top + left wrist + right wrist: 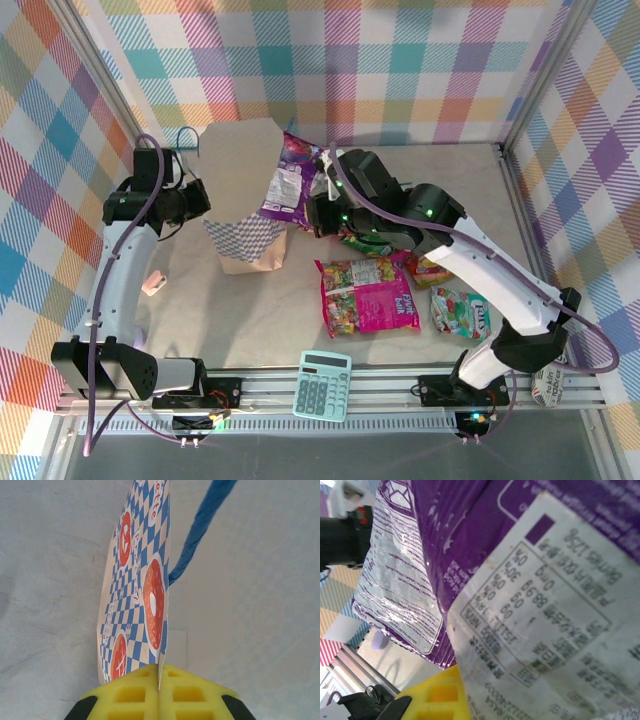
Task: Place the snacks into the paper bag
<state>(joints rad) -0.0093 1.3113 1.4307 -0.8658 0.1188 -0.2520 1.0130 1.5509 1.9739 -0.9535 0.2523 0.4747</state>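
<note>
**Progress: one packet in hand, the rest still out**

Calculator (323, 385) sits at the middle of the table's near edge and is no part of my job. Just beyond it, toward the right edge, five packets lie loose. The magenta packet (367, 295) is flat near the table's middle, with the teal packet (460, 310) just beside it on the right. The orange packet (427, 268) is behind those two. The green packet (362, 243) is partly under my right arm (480, 265), and a red one is mostly under the gripper. All five are left to do.

Farther back, my right gripper (318, 214) is clamped on the lower end of the purple packet (290, 178). On the right wrist camera its printed back lies across one yellow pad (437, 695), and the other pad is hidden behind it. The packet is raised and leans at the right side of the bag (243, 200), which stands toward the table's far left corner. I judge it is at the mouth and not yet in.

My left gripper (159, 672) has its fingers closed on the bag's paper edge, with the blue handle (200, 530) hanging just beside them. I take that as holding the mouth open for the drop.

I cannot see inside the bag, so I cannot tell whether anything is already in it. With six packets outside, I judge the loading is well short of done.
</note>
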